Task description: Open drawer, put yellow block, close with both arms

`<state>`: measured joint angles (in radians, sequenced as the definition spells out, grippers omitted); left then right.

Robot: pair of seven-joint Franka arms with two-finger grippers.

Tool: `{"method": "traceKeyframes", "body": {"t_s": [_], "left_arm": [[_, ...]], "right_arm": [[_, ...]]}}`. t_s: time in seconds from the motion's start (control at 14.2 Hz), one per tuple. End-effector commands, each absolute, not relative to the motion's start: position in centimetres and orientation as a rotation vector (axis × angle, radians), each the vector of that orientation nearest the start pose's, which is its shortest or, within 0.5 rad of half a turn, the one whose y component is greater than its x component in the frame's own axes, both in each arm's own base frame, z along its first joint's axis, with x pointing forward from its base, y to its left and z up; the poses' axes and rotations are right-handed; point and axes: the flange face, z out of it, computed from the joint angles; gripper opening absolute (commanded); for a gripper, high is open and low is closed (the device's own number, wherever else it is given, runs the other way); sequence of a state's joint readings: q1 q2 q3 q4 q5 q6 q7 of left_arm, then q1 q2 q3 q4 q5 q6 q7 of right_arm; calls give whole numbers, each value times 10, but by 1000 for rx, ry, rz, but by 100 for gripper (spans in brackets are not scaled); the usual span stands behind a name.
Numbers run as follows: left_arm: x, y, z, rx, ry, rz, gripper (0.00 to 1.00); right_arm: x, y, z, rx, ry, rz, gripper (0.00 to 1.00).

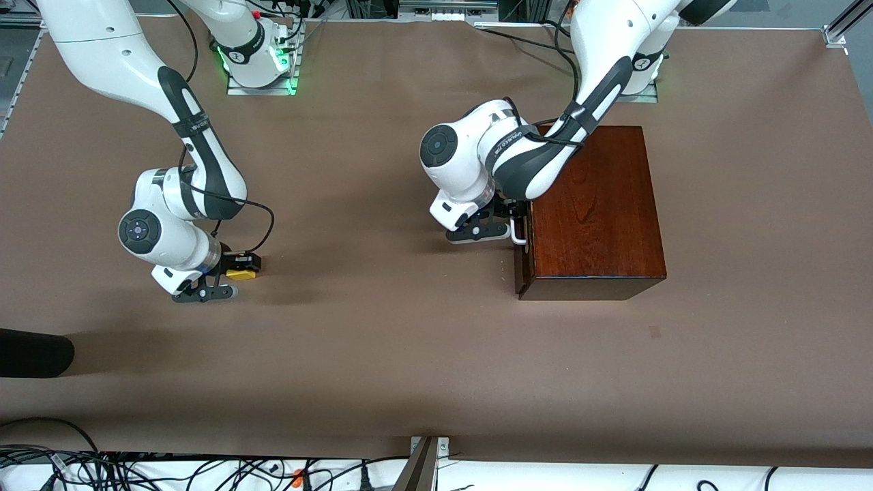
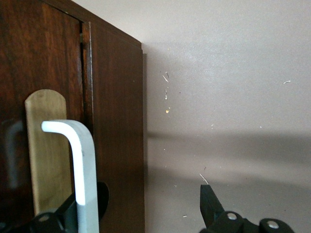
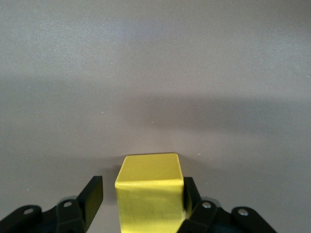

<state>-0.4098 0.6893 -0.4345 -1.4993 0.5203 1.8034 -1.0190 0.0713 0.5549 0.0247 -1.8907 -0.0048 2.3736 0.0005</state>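
The yellow block (image 1: 241, 274) sits on the brown table toward the right arm's end. My right gripper (image 1: 235, 269) is low over it and open, with its fingers on either side of the block (image 3: 149, 189); one finger (image 3: 190, 194) touches it and the other (image 3: 92, 194) stands a little off. The reddish-brown box (image 1: 593, 204) stands toward the left arm's end, its dark drawer front (image 1: 522, 269) against the box. My left gripper (image 1: 513, 228) is open at the white handle (image 2: 83, 165), which lies close to one finger, with the other finger (image 2: 211, 204) far off.
A black rounded object (image 1: 34, 352) lies at the table's edge toward the right arm's end, nearer to the front camera than the block. Cables (image 1: 136, 470) run along the near edge. A metal bracket (image 1: 426, 460) stands at the near edge.
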Motion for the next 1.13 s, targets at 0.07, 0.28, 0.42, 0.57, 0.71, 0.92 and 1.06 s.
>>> {"method": "traceKeyframes", "body": {"t_s": [0.07, 0.28, 0.42, 0.57, 0.71, 0.92, 1.06], "left_arm": [[509, -454, 271, -2769, -15, -26, 100], [508, -456, 272, -2778, -15, -32, 100], [501, -464, 269, -2782, -38, -31, 100], [489, -481, 264, -2786, -37, -38, 100], [488, -494, 263, -2807, -55, -50, 100], [484, -510, 266, -2830, -43, -60, 100], [480, -526, 273, -2854, -33, -79, 100]], "right_arm": [[623, 58, 207, -3133, -151, 101, 32], [627, 58, 216, -3133, -163, 75, 18], [630, 58, 229, -3133, -167, 53, 18], [638, 59, 255, -3134, -167, 62, 18], [651, 60, 285, -3135, -170, 108, 18], [661, 63, 318, -3133, -182, 171, 18], [664, 66, 347, -3124, -182, 202, 19]]}}
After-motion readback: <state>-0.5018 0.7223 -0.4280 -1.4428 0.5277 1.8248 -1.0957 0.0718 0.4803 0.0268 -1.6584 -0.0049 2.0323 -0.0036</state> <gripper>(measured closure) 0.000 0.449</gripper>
